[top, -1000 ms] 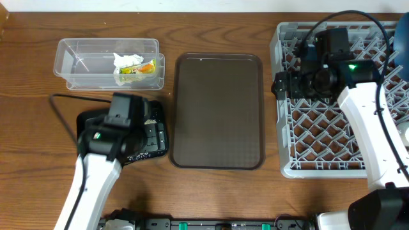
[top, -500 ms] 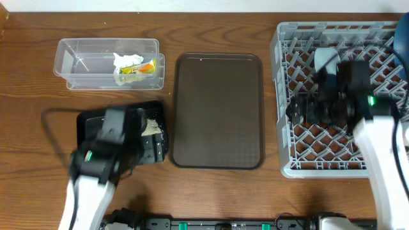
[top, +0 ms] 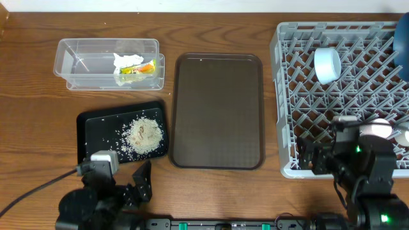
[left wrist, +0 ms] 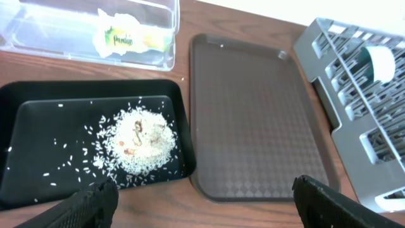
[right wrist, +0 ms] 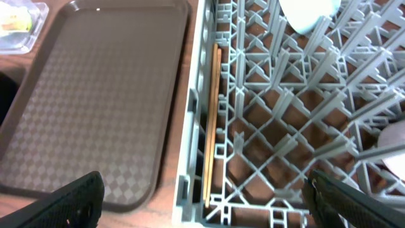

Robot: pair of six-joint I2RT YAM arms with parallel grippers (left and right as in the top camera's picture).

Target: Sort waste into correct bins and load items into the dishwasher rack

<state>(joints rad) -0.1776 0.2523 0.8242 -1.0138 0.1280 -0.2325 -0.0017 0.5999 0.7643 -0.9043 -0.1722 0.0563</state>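
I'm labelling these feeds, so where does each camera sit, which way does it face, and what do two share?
Overhead: above the table, facing straight down; both arms show at the bottom edge.
Left wrist: above the near edge, facing the black tray of rice crumbs; left gripper open at the bottom.
Right wrist: above the near-left corner of the dishwasher rack, facing the chopsticks; right gripper open.
Shared: both wrist views show the brown tray.

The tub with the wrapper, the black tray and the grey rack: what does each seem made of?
The tub looks like thin clear plastic: the table shows through its glossy walls. The black tray seems smooth moulded plastic with a slight sheen; coated metal is possible. The grey rack appears matt moulded plastic, judging by its uniform peg lattice.
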